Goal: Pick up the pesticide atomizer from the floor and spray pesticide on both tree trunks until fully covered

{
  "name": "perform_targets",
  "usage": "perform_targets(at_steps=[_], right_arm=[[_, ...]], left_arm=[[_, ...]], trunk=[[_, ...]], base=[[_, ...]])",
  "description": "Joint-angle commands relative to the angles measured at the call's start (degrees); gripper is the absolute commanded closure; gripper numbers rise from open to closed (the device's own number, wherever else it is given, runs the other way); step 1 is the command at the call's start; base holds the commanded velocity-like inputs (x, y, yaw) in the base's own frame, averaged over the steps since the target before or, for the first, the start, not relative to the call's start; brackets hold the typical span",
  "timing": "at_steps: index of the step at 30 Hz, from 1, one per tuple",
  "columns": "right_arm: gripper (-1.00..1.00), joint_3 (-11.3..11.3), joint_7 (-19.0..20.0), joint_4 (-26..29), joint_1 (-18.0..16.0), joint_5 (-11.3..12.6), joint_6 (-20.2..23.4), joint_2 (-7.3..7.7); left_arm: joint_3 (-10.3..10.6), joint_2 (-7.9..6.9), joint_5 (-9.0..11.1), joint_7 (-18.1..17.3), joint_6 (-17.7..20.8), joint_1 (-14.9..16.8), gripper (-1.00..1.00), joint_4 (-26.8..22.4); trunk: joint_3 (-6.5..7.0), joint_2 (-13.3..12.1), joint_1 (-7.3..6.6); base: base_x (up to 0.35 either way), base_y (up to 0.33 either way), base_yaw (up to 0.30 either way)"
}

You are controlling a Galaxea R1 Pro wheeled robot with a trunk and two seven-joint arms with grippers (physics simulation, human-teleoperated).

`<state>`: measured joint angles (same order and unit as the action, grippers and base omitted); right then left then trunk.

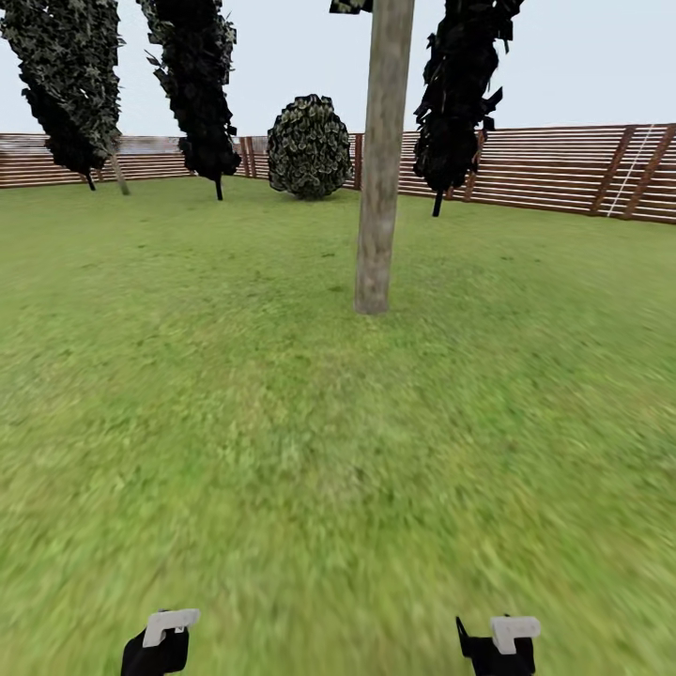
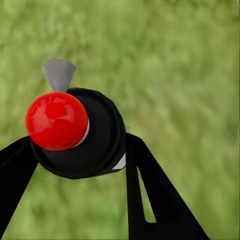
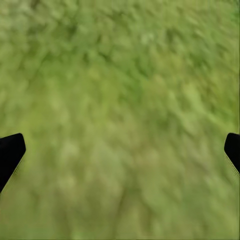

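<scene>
The pesticide atomizer (image 2: 100, 145), a round black body with a red knob and a small grey nozzle, sits between the two black fingers of my left gripper (image 2: 77, 142), which is shut on it above the grass. My left gripper (image 1: 158, 646) sits at the bottom edge of the head view, and my right gripper (image 1: 496, 646) is level with it on the other side. My right gripper (image 3: 122, 147) is open, with only blurry grass between its fingers (image 3: 11, 150). One thick, bare grey-brown tree trunk (image 1: 380, 188) stands straight ahead on the lawn (image 1: 282, 451), several metres away.
A brown slatted fence (image 1: 563, 169) closes the far side of the garden. Dark narrow trees (image 1: 202, 84) and a round bush (image 1: 308, 145) stand along it. Open grass lies between me and the trunk.
</scene>
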<state>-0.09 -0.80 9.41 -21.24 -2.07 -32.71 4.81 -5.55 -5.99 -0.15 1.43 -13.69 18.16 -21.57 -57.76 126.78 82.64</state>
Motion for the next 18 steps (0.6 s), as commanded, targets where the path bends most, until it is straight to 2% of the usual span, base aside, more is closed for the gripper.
perform_targets(at_steps=[1,4,9,18], right_arm=[[-1.0,-0.01,-0.08,-0.03,-0.03,-0.21,-0.16,-0.03],[-1.0,0.0,-0.08,-0.01,-0.03,-0.21,-0.16,-0.06],[-1.0,0.0,-0.08,-0.01,-0.03,-0.21,-0.16,-0.11],[-1.0,0.0,-0.08,-0.07,-0.03,-0.21,-0.16,-0.15]], left_arm=[[-0.08,-0.03,0.02,0.07,-0.19,0.03,1.0,0.04],[-0.12,-0.07,0.05,0.07,-0.19,0.03,1.0,0.04],[-0.16,-0.08,0.13,0.07,-0.19,0.03,1.0,0.05],[-0.17,-0.08,0.17,0.07,-0.19,0.03,1.0,0.05]], trunk=[[-0.05,0.01,0.02],[-0.05,0.01,0.02],[-0.05,0.01,0.02],[-0.05,0.01,0.02]], base=[[0.335,0.0,0.0],[0.335,0.0,-0.008],[0.335,0.0,-0.205],[0.335,0.0,-0.021]])
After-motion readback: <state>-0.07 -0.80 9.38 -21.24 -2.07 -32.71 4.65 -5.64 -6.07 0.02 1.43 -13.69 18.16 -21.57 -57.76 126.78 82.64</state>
